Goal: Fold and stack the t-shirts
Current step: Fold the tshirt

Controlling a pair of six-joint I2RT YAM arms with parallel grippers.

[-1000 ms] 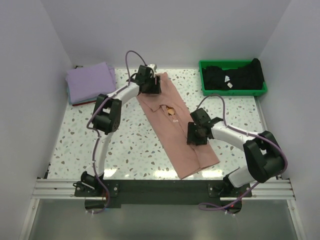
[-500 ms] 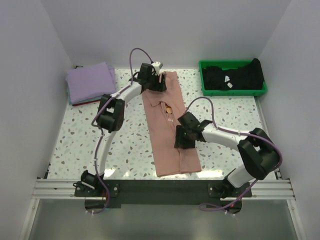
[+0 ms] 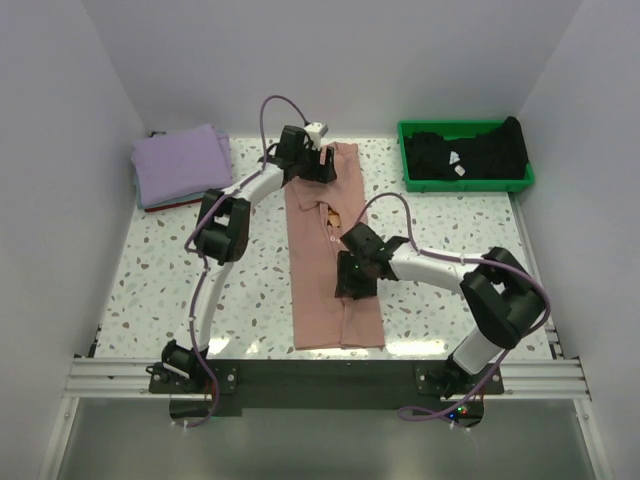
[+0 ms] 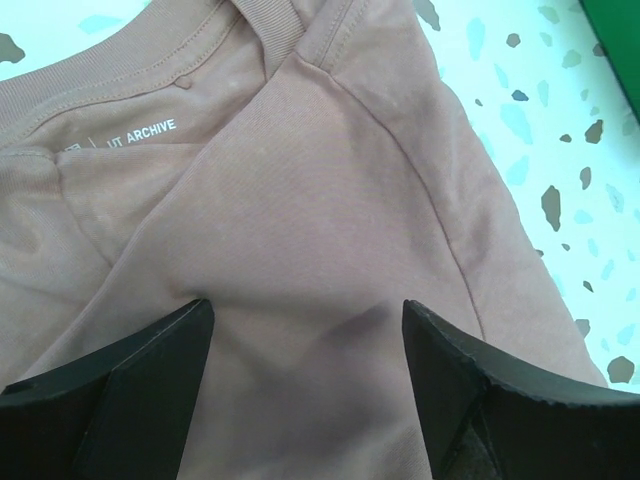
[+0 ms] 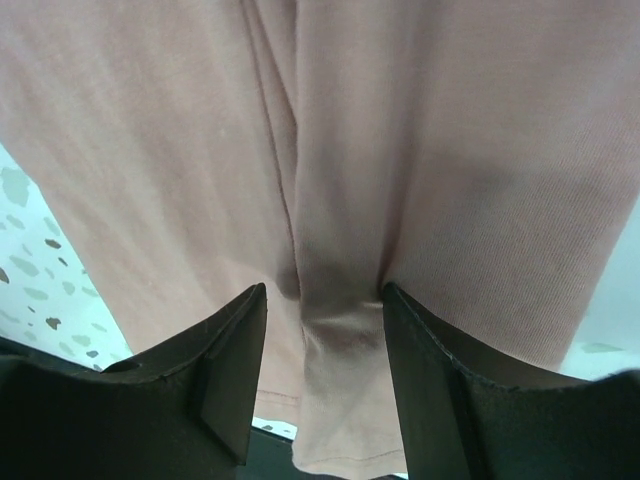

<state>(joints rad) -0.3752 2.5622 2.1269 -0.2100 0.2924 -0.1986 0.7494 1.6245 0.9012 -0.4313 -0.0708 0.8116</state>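
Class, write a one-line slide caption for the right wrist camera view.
Right gripper part open, with a raised fold of the salmon-pink t-shirt between its black fingers, speckled table showing at left.

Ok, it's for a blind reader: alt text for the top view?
A salmon-pink t-shirt lies lengthwise on a speckled table, the left gripper at its collar, the right gripper at its middle. Folded lavender t-shirt back left; green tray of black t-shirts back right.
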